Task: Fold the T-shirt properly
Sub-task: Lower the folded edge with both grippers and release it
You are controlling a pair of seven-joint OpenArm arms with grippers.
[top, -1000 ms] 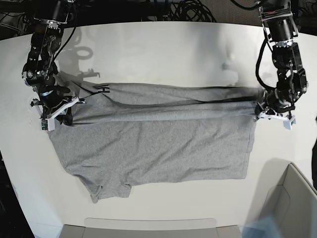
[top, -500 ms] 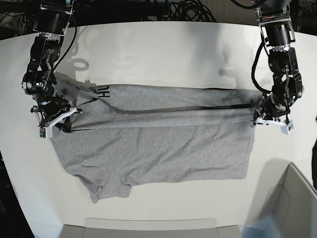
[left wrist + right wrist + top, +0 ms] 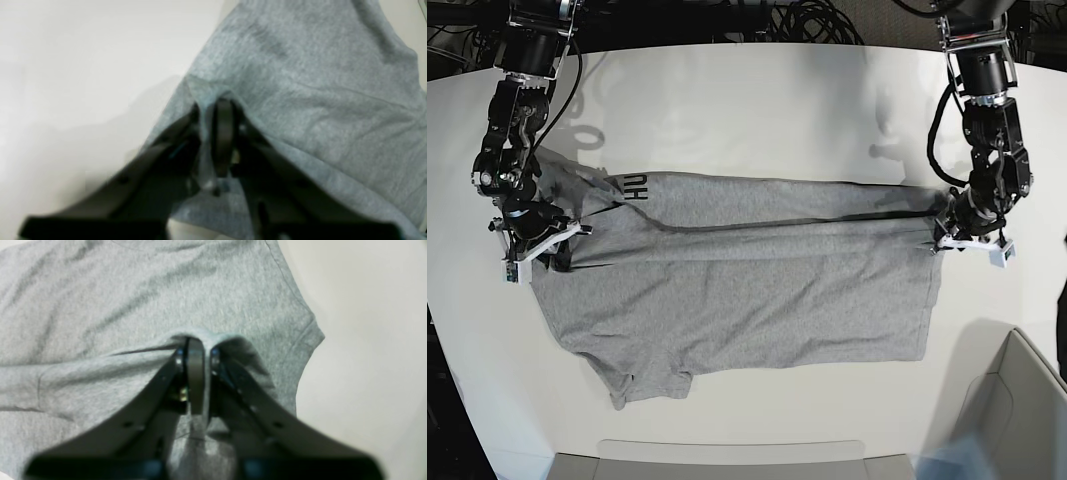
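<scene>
The heather-grey T-shirt (image 3: 757, 300) lies spread on the white table (image 3: 747, 110). Its far edge is folded over toward the near side, and dark lettering (image 3: 634, 184) shows at the fold's left end. My left gripper (image 3: 942, 238), on the right of the base view, is shut on the shirt's right edge. In the left wrist view the gripper (image 3: 210, 106) pinches a ridge of grey cloth (image 3: 317, 83). My right gripper (image 3: 562, 240), on the left of the base view, is shut on the left edge. The right wrist view shows it (image 3: 198, 340) clamped on cloth (image 3: 100, 290) near a sleeve.
A grey bin (image 3: 1017, 400) stands at the near right corner. A flat grey tray (image 3: 727, 462) lies along the near edge. Black cables (image 3: 807, 20) lie behind the table's far edge. Both arms reach down from the far corners.
Both grippers have moved a little toward the near side, drawing the folded layer further over the shirt. More of the dark lettering now shows at the fold.
</scene>
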